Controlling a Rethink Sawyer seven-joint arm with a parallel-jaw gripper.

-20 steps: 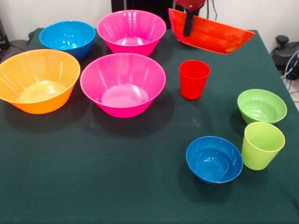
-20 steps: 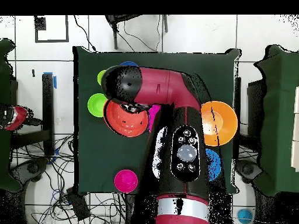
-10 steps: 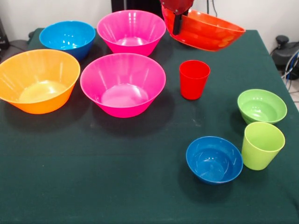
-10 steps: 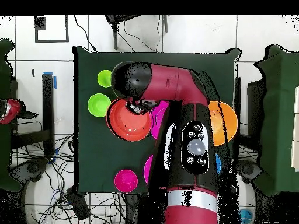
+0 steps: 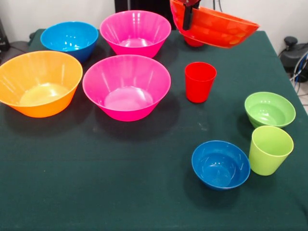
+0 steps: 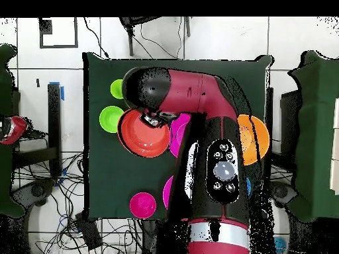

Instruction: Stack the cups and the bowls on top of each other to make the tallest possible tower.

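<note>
1. Claw (image 5: 187, 17) grips the rim of the wide red-orange bowl (image 5: 216, 30), holding it tilted in the air at the worktop's (image 5: 120, 192) far side.
2. Red cup (image 5: 200, 81) stands upright on the worktop, just in front of and below the lifted bowl, apart from it.
3. Lime green cup (image 5: 270, 149) stands beside the small green bowl (image 5: 269, 109) and the small blue bowl (image 5: 221, 164).
4. Two pink bowls (image 5: 126, 86), the yellow-orange bowl (image 5: 39, 83) and the mid-sized blue bowl (image 5: 69, 39) sit apart, unstacked.
</note>
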